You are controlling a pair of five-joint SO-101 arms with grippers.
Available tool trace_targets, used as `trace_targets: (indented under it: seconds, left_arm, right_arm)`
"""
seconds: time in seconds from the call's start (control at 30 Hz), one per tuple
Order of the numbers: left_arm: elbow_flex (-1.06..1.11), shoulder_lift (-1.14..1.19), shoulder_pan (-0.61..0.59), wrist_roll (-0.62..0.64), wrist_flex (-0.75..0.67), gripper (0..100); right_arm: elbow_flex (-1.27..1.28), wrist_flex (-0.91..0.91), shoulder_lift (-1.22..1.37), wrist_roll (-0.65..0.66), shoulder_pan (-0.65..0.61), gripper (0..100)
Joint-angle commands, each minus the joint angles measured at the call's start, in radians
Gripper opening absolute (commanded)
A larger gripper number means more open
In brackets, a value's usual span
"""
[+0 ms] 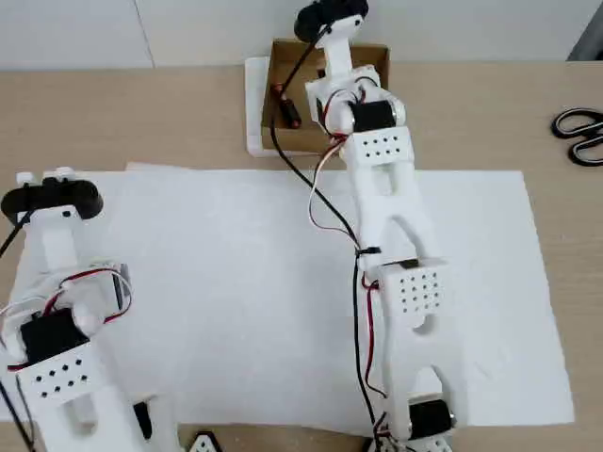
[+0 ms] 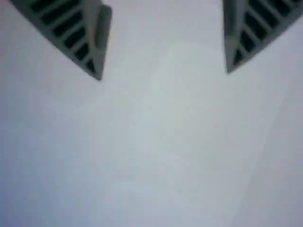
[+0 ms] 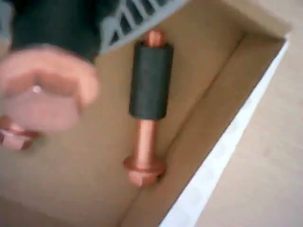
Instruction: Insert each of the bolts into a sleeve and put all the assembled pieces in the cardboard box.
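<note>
Surface: wooden table point(image 1: 141, 113), with a white paper sheet point(image 1: 236, 301) laid across its middle and near part.
Left arm: stands at the near left edge of the sheet, well apart from the box.
Left gripper point(image 2: 163, 73): jaws spread wide, nothing between them; it sits low over bare white paper.
Cardboard box point(image 1: 283, 47): at the far centre of the table, just past the sheet's far edge, open at the top. It rests on a white tray point(image 1: 252, 104) whose edge shows along the box's left side.
Assembled piece point(image 3: 147, 94): a copper-coloured bolt through a black sleeve, lying flat on the box floor beside one wall. Head and tip stick out at opposite ends of the sleeve. From above it shows in the left part of the box point(image 1: 287, 105).
Right arm: reaches from the near edge over the sheet to the box, with its wrist over the box opening.
Right gripper point(image 3: 66, 42): closed on a second piece point(image 3: 47, 90), a black sleeve with a copper bolt end facing the camera, held above the box floor and blurred.
Loose bolt head point(image 3: 14, 137): copper, on the box floor; the rest of it is cut off.
Scissors point(image 1: 579, 137): black handles at the far right edge of the table, off the sheet.
</note>
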Motion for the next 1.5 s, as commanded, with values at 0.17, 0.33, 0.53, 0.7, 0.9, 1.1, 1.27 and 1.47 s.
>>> trace_targets:
  seconds: [0.17, 0.33, 0.53, 0.7, 0.9, 1.1, 1.27, 1.47]
  left_arm:
    - [-0.010, -0.012, -0.005, -0.002, 0.006, 16]
    - [-0.010, -0.012, -0.003, -0.002, 0.006, 16]
    - [-0.012, -0.012, -0.003, -0.002, 0.006, 16]
    - [-0.012, -0.012, -0.003, -0.002, 0.006, 16]
    - [-0.012, -0.012, -0.003, -0.002, 0.006, 16]
    - [-0.065, -0.014, -0.003, -0.002, 0.006, 16]
    - [-0.243, -0.014, -0.002, -0.002, 0.064, 16]
    - [-0.407, -0.012, -0.002, 0.002, 0.146, 16]
  right_arm:
    - [-0.270, -0.002, 0.170, 0.003, 0.004, 0.8]
    - [-0.272, -0.004, 0.211, 0.008, -0.010, 0.9]
    - [-0.272, -0.053, 0.246, 0.003, -0.028, 4.4]
    - [-0.272, -0.051, 0.252, 0.008, -0.042, 19.3]
    - [-0.279, -0.053, 0.243, 0.008, -0.042, 23.2]
    - [-0.433, -0.025, 0.243, 0.008, -0.038, 23.2]
    - [-0.459, 0.102, 0.114, 0.008, -0.038, 23.2]
    - [-0.456, 0.318, -0.249, 0.006, -0.044, 23.2]
